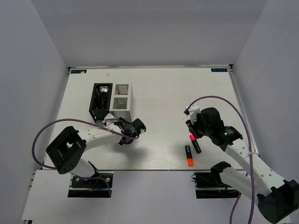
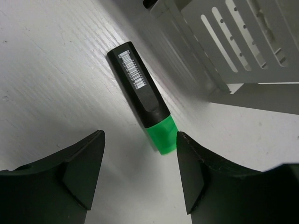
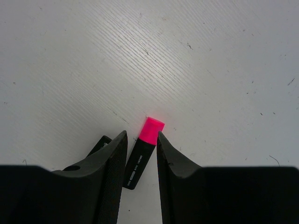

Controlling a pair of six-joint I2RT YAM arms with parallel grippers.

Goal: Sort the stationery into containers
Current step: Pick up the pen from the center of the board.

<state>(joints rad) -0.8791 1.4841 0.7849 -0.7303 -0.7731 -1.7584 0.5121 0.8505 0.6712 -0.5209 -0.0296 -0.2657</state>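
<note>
A black marker with a green cap (image 2: 142, 95) lies on the table just ahead of my left gripper (image 2: 140, 134), which is open; its cap end sits close to the right fingertip. The white container (image 2: 233, 42) stands right beside that marker. From above, my left gripper (image 1: 136, 126) hovers just in front of the white container (image 1: 122, 100) and the black container (image 1: 99, 100). My right gripper (image 3: 141, 134) is part open above a pink-capped marker (image 3: 144, 151), which lies askew on the table. An orange-capped marker (image 1: 188, 156) lies beside it.
The two containers stand side by side at the back left, the black one holding dark items I cannot make out. The right arm's purple cable (image 1: 219, 99) loops above the table. White walls close the table in on three sides.
</note>
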